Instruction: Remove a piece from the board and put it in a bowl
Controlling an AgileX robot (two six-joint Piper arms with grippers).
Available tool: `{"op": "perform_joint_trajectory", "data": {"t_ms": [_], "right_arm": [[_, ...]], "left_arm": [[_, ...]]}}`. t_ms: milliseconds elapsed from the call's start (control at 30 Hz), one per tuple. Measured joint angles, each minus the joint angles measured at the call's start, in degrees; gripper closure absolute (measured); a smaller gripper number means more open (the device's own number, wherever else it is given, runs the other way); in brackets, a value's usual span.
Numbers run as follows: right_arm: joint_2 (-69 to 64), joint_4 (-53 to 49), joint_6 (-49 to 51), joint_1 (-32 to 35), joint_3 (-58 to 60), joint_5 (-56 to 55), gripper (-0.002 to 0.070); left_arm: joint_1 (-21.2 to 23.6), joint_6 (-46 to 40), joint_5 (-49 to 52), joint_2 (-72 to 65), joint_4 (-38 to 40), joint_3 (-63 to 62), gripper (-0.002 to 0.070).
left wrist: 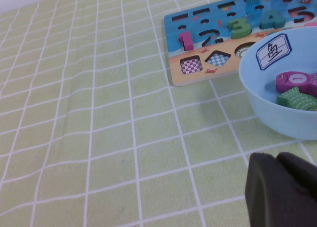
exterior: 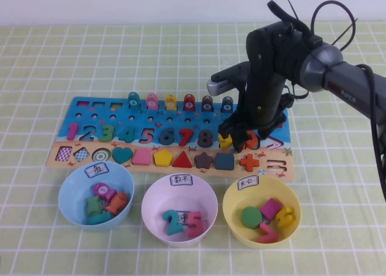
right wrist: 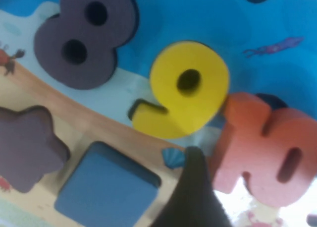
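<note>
Two joined orange-red digits make the piece [right wrist: 262, 147], flat wood lying on the board [exterior: 90, 104] beside the yellow 9 [right wrist: 185, 90]. My right tool [exterior: 244, 138] hangs spread wide over it, gripping nothing. My left tool [left wrist: 282, 190] hangs high over the desk near the blue bowl [left wrist: 267, 95]; I cannot tell its state.

I see the long wooden puzzle board's [left wrist: 223, 43] end, light blue plastic bowl [left wrist: 277, 110] holding fish pieces [left wrist: 297, 90], left gripper [left wrist: 280, 190] over green checked cloth [left wrist: 99, 128].

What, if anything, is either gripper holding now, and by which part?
Nothing is held. The right gripper hangs open over the flat orange-red wooden number "10" on the board. The left gripper is parked beside the light blue bowl.
</note>
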State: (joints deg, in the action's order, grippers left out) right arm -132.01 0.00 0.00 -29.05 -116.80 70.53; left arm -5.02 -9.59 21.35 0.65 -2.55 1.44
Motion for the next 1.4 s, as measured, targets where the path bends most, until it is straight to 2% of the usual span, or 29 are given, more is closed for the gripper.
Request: {"op": "perform_joint_trajectory", "data": {"t_ms": [267, 467, 967, 1100, 1233, 1400], "right_arm": [[-0.53, 0.68, 0.00, 0.00, 0.00, 0.00, 0.0218], [-0.53, 0.68, 0.00, 0.00, 0.00, 0.00, 0.0335], [1.15, -1.82, 2.33, -0.10, -1.13, 0.00, 0.0344], [4.96, -1.23, 2.43, -0.10, -1.20, 0.00, 0.0344], [10.03, 3.54, 0.00, -0.36, -1.20, 0.11, 0.0344], [18.57, 6.36, -4.24, -4.68, 4.05, 0.11, 0.0345]], "left_arm": [[0.00, 0.00, 0.00, 0.00, 0.00, 0.00, 0.0680], [0.00, 0.00, 0.00, 0.00, 0.00, 0.00, 0.0680], [0.00, 0.00, 0.00, 0.00, 0.00, 0.00, 0.0680], [0.00, 0.00, 0.00, 0.00, 0.00, 0.00, 0.0680], [0.00, 0.00, 0.00, 0.00, 0.00, 0.00, 0.0680], [0.00, 0.00, 0.00, 0.00, 0.00, 0.00, 0.0680]]}}
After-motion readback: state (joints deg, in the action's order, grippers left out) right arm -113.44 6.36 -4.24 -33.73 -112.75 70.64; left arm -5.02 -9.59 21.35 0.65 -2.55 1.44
